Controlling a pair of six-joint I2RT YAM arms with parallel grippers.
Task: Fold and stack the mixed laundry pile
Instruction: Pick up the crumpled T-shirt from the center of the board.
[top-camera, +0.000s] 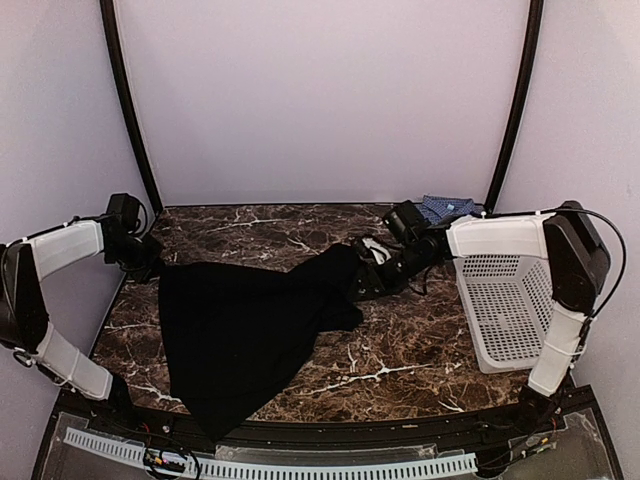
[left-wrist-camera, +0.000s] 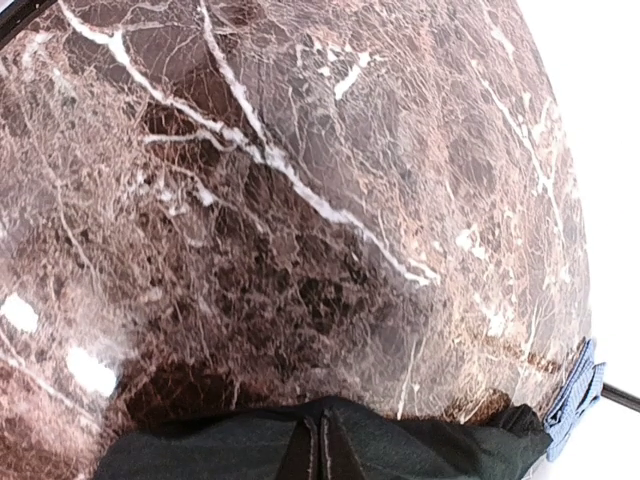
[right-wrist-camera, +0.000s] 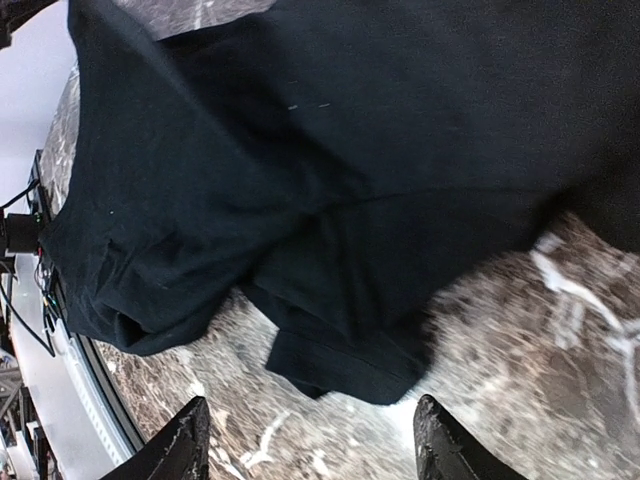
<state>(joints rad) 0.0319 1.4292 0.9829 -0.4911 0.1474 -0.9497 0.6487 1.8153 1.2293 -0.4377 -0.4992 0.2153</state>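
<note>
laundry from above: a large plain black cloth garment sprawls across the brown marble table, with the blue-and-white checked shirt at the far edge. left wrist: we see the left gripper pinched tight on black cloth. right wrist: the right gripper gapes wide over the garment's hem, gripping nothing.

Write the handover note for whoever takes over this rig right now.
Left tool: shut on the black garment at its far-left corner.
Right tool: open above the garment's right corner, holding nothing.
Black garment: spread unfolded across the table, reaching its front edge.
Checked shirt: folded at the far right, beyond the basket.
Done: checked shirt folded, nothing stacked.
Left to do: fold the black garment, stack both.
</note>
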